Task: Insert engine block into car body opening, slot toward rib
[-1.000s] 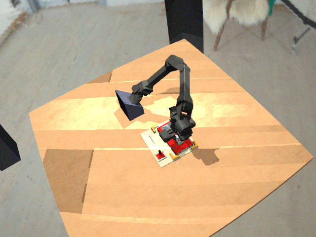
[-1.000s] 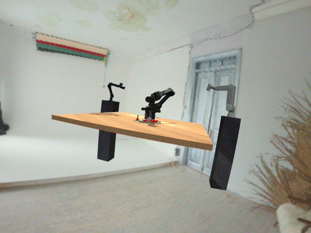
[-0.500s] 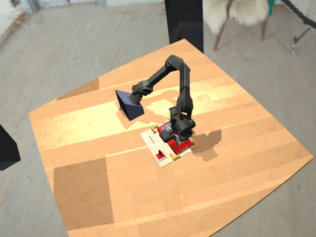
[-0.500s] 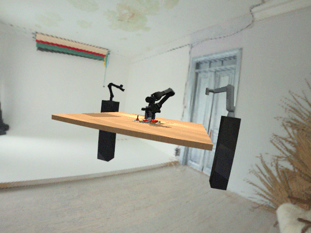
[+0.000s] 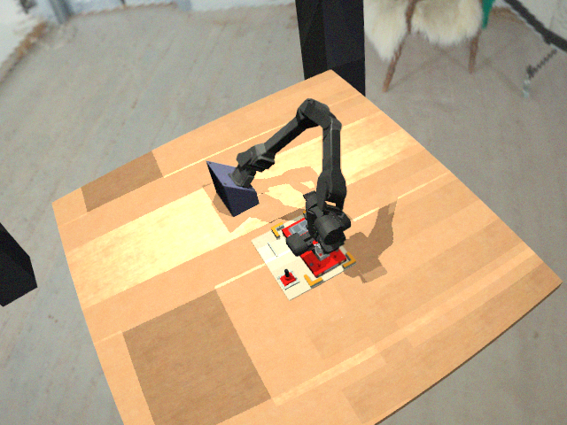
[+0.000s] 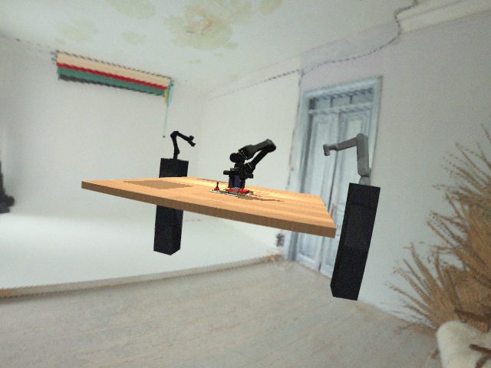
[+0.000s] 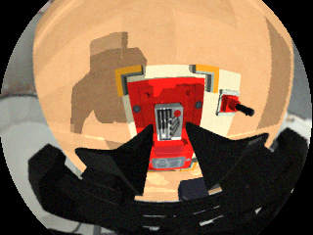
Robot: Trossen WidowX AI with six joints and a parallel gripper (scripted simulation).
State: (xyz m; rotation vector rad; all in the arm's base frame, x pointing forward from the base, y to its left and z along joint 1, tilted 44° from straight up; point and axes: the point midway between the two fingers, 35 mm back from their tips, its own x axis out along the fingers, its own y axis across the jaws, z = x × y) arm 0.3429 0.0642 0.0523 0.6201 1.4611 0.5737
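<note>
The grey engine block (image 7: 169,117) (image 5: 320,252) sits in the middle of the red car body (image 7: 142,93) (image 5: 322,266). Its long dark slots face up at the left in the wrist view, with a red round spot at the upper right. It looks upright and square to the body; whether it is fully down cannot be told. The rib cannot be made out. My gripper (image 7: 168,125) is open, its black fingertips to the left and right of the block with a narrow gap on each side. In the top view the arm partly hides block and body.
The car body lies on a cream base plate (image 5: 275,263) (image 7: 215,117) between orange corner brackets (image 5: 350,260) (image 7: 120,80). A red piece with a black upright stick (image 5: 287,277) (image 7: 229,103) stands near the plate's corner. The arm's dark blue wedge mount (image 5: 244,201) is behind.
</note>
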